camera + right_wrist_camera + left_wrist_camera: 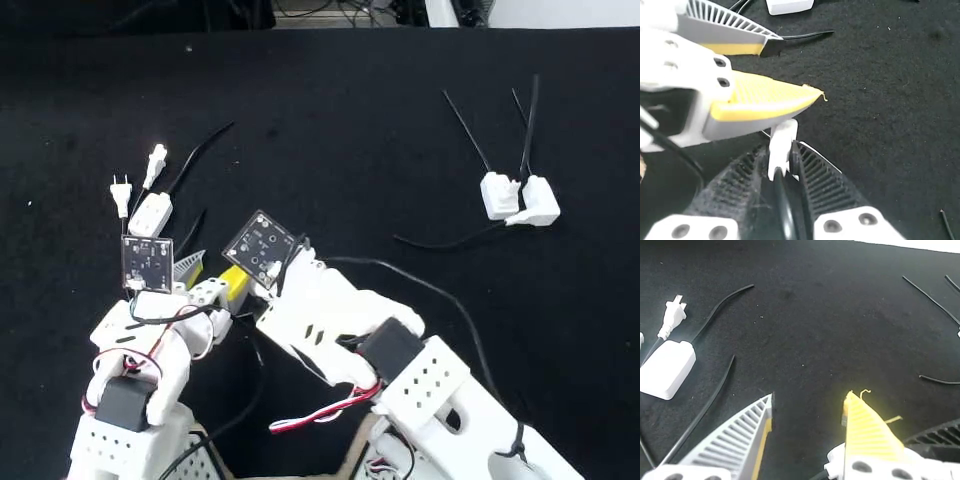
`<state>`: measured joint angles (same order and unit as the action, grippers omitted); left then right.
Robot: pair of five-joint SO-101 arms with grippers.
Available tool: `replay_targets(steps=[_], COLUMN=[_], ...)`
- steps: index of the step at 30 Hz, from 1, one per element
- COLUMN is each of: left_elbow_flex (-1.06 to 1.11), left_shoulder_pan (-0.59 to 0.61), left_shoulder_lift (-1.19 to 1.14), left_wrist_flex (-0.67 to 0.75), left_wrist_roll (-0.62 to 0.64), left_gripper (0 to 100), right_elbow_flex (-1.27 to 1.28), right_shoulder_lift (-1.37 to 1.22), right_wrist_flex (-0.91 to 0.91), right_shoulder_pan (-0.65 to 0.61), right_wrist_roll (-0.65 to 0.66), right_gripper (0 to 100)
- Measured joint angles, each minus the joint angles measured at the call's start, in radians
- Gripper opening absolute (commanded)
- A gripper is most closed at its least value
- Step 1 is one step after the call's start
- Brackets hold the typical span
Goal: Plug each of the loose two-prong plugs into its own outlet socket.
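Note:
My right gripper [790, 150] has its black fingers shut on a small white plug [781, 145] whose black cable runs back between them. Just above that plug is the yellow finger [765, 100] of my left gripper [810, 397], which stands open over bare black cloth with nothing in it. Both grippers are at the near left of the table. Two loose white plugs [121, 190] [155, 160] lie at the far left, next to a white block [150, 213]. The flat-prong plug [672, 315] and the block [665, 367] lie ahead of my left gripper. Two white outlet sockets [498, 195] [537, 202] sit at the far right.
Thin black cables [200, 150] trail from the plugs on the left. More cables [465, 120] run back from the sockets, and one [440, 290] curves across the cloth to the right arm. The table is covered in black cloth [350, 130].

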<state>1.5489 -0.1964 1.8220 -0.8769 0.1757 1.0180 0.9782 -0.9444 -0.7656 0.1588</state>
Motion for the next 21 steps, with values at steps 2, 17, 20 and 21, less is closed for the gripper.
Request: replay_targets(steps=[2, 17, 20, 21], left_elbow_flex=[0.0, 0.005, 0.005, 0.002], left_shoulder_pan=[0.0, 0.0, 0.006, 0.018], left_shoulder_lift=[0.0, 0.0, 0.0, 0.0], left_wrist_flex=[0.0, 0.0, 0.0, -0.005], left_wrist_roll=[0.0, 0.0, 0.0, 0.0], left_gripper=[23, 23, 23, 23], right_elbow_flex=[0.0, 0.0, 0.0, 0.0], right_shoulder_lift=[0.0, 0.0, 0.0, 0.0], right_wrist_flex=[0.0, 0.0, 0.0, -0.003], right_shoulder_pan=[0.0, 0.0, 0.0, 0.0], right_wrist_roll=[0.0, -0.046, -0.046, -0.046], right_gripper=[1.1, 1.1, 1.1, 1.1])
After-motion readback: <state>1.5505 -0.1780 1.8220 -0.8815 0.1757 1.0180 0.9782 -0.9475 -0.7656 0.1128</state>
